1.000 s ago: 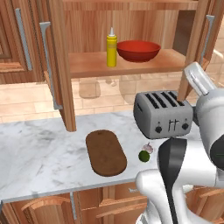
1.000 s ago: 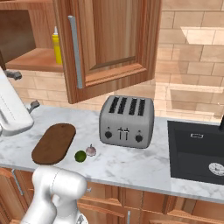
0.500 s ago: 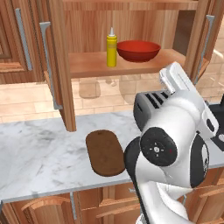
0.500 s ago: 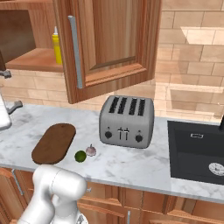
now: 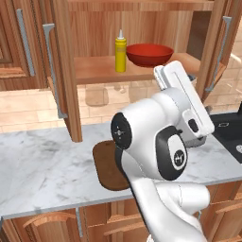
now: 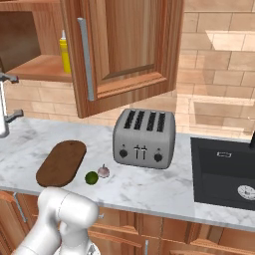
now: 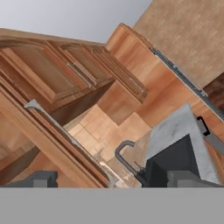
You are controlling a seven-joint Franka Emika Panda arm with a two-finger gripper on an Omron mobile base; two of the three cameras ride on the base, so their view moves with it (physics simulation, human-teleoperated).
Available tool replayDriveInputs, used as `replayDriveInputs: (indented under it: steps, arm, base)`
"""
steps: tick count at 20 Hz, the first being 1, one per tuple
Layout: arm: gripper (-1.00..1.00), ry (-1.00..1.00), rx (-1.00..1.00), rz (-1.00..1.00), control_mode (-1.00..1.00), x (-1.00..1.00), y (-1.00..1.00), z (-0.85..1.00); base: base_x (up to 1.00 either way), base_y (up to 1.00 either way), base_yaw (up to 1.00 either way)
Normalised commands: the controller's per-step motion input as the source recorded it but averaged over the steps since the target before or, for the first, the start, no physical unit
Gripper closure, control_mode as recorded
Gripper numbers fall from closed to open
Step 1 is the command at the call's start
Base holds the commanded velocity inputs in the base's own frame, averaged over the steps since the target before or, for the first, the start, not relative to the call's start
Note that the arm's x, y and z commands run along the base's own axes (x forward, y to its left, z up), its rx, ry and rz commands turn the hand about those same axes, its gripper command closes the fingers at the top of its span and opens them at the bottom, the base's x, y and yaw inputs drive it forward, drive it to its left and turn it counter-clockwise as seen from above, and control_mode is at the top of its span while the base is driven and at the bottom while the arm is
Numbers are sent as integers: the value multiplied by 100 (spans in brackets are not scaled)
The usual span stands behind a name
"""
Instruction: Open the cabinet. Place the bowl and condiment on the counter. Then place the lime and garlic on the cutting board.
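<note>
While the cabinet [image 5: 71,71] stands open with both doors swung wide, you have the bowl [image 5: 149,54] and the condiment [image 5: 121,53] side by side on its lower shelf, within reach from the front, so I judge them next in line for the counter [image 5: 42,165]. Your gripper [image 7: 109,181] has its fingers spread wide and holds nothing; its camera looks sideways across the door edge toward the sink [image 7: 173,164], which suggests the arm is between steps, not lined up on a target. You see the lime [image 6: 91,178] and the garlic [image 6: 103,171] touching on the marble, just beside the cutting board [image 6: 62,162] and in front of the toaster [image 6: 144,138], so a short carry will finish them.
</note>
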Motion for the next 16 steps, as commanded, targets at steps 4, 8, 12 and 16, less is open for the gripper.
replayDriveInputs:
  steps: [4,8,12,16]
  arm:
    - [-100,0,2,-8,-100,49,0,0]
    - [-100,0,1,-6,-100,36,0,0]
    - [-100,0,0,-5,-100,21,0,0]
    - [-100,0,2,-2,-100,12,-2,0]
  base:
    - [0,0,0]
    - [0,0,0]
    - [0,0,0]
    - [0,0,0]
